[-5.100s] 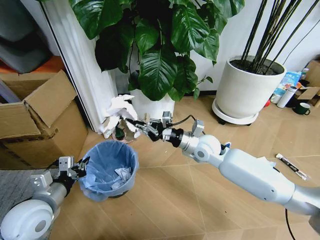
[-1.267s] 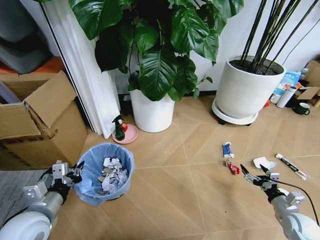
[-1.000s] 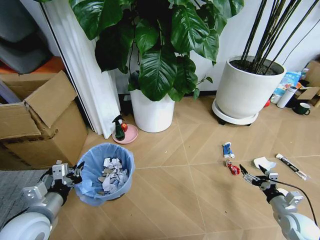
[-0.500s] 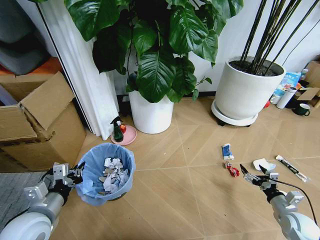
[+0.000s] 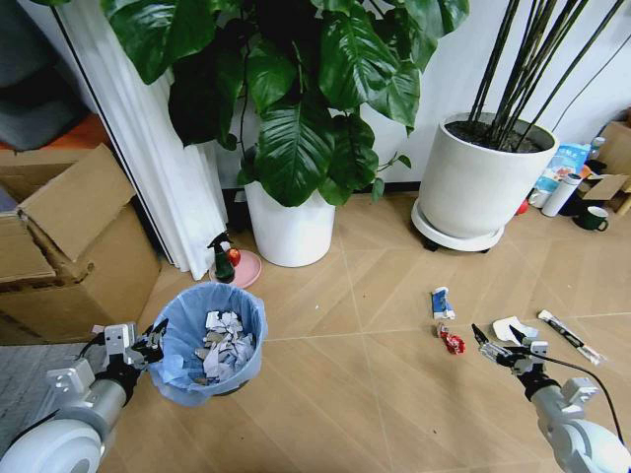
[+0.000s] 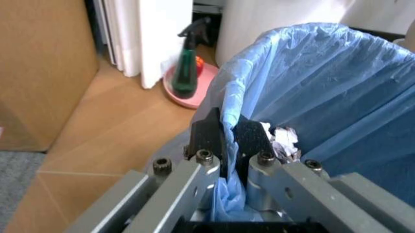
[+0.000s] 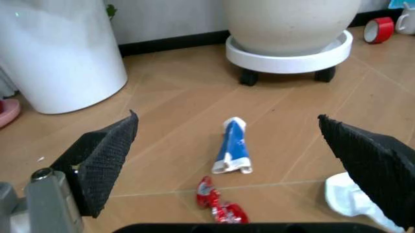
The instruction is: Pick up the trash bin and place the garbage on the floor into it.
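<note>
At eight o'clock we see our left hand [image 5: 148, 344] pinching the rim of the small round dark bin lined with crinkly light-blue plastic [image 5: 211, 343]. At four o'clock our right hand [image 5: 502, 345] hovers spread beside the crumpled red wrapper [image 5: 452, 341] on the floor.

right end effector [image 7: 227, 145] spread wide | blue-white packet [image 7: 234, 146], red wrapper [image 7: 217, 201] between fingers
</note>
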You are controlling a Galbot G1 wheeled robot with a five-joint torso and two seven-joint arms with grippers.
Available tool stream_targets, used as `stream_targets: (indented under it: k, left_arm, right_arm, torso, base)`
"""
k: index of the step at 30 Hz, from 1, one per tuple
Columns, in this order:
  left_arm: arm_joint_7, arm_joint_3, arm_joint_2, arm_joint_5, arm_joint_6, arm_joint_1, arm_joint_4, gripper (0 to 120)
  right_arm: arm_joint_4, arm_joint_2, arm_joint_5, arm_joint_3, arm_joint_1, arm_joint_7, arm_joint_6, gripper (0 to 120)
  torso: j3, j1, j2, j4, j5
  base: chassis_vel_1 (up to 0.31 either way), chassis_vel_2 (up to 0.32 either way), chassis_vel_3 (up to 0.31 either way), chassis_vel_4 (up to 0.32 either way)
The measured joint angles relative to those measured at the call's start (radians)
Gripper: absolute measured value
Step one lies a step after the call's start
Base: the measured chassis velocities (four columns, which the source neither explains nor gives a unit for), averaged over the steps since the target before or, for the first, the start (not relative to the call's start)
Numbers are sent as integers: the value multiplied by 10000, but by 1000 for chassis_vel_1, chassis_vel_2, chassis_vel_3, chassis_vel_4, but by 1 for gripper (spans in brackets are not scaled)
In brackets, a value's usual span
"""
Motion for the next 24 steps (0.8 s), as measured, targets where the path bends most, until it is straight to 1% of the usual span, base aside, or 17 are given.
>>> stream_targets:
  k: [6, 18, 24]
  left_arm:
    - [-2, 12, -47, 17, 4, 24, -19, 0]
    - [-6, 41, -101, 32, 14, 21, -23, 0]
    - [-5, 52, -147, 48, 18, 40, -23, 0]
  right_arm:
    - [27, -6, 7, -6, -32, -5, 29, 100]
    - [45, -68, 3, -35, -74, -33, 69, 100]
    - [41, -85, -15, -59, -78, -55, 77, 100]
  torso:
    - [0, 0, 0, -3, 0]
    - [0, 0, 0, 2, 0]
    - [0, 0, 0, -1, 1]
  base:
    - [-146, -142, 147, 139]
    - [-121, -125, 120, 132]
    - [-141, -128, 128, 128]
